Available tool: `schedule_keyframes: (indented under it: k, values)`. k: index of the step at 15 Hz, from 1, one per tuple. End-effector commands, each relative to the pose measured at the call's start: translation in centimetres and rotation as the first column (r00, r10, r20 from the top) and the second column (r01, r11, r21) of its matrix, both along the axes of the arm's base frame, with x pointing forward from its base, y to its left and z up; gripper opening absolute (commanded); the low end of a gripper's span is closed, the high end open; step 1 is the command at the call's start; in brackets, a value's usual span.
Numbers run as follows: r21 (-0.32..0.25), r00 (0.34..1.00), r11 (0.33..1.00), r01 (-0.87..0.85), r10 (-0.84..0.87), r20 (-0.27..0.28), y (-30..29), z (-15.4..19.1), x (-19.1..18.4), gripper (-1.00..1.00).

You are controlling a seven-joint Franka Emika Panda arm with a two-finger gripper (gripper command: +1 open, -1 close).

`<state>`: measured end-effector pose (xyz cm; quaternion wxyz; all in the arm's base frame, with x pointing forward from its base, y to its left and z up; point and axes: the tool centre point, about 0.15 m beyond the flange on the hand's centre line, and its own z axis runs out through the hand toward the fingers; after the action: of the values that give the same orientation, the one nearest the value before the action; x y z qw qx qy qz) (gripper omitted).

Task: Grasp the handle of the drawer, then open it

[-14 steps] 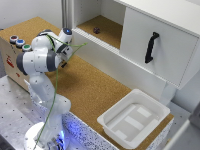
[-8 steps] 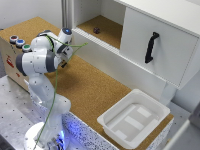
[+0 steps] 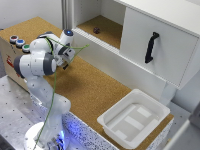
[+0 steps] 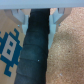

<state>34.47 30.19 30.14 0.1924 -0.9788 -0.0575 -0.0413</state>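
While my hand [image 3: 64, 61] hangs folded at centre left of the exterior view, fingers around a thick black object, their spread unclear, the black handle [image 3: 150, 47] sits upper right on the closed white drawer [image 3: 157, 50], well apart.

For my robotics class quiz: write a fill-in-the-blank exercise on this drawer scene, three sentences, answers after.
1. The handle on the white drawer front is colored ____.
2. The white plastic tray rests on a tabletop surfaced with ____.
3. The gripper is ____ from the handle, not touching it.

Missing words: black; cork; apart
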Motion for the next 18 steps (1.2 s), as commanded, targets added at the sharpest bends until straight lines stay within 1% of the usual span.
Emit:
schedule_keyframes:
  k: [1, 8, 15, 18]
  values:
    - [0.02, 1.0, 1.0, -0.011, 0.011, 0.002, -4.6, -2.4, 0.6, -1.0]
    - [0.022, 1.0, 1.0, 0.012, -0.012, -0.002, -8.2, -2.9, 1.5, -1.0]
    - [0.013, 0.998, 0.998, 0.062, -0.062, 0.002, -12.4, -2.8, 2.1, -1.0]
    - [0.006, 0.996, 0.996, 0.088, -0.088, -0.007, -13.8, -3.0, 2.2, -1.0]
